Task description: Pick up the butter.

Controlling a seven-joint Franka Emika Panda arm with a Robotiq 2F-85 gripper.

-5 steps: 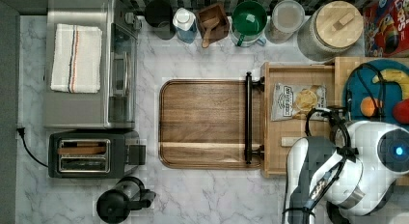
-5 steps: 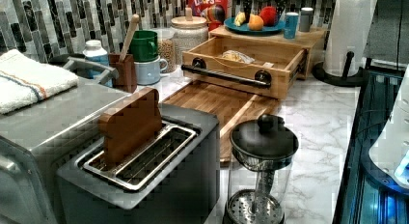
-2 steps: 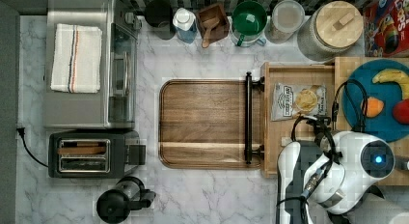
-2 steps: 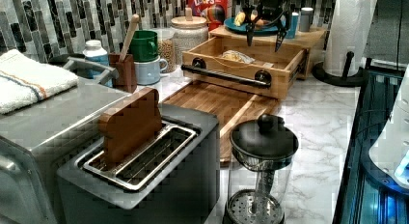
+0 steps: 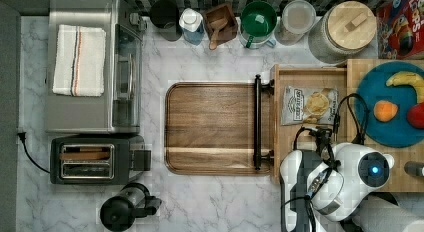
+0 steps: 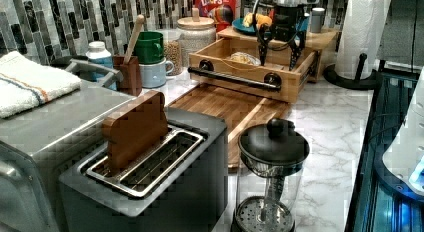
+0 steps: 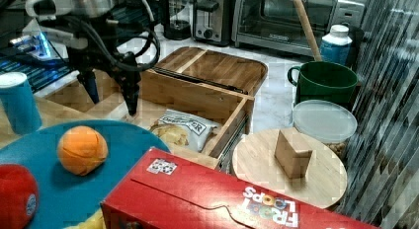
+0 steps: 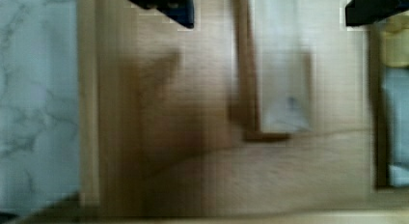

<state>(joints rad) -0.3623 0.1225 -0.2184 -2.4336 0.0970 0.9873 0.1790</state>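
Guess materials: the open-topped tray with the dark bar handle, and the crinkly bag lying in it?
Tray: looks like pale unpainted wood, grain visible, matte; bar handle dark, probably metal. Bag: silvery with a slight sheen, likely foil or plastic film.

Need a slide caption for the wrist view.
Open fingers above the wooden drawer, with the pale butter stick lying between them.

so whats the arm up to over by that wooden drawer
The arm's gripper hangs open over the wooden drawer, fingers pointing down, holding nothing. The wrist view shows the butter, a pale stick on the drawer floor, between the fingertips but not yet touched. The chip bag lies beside it in the drawer.
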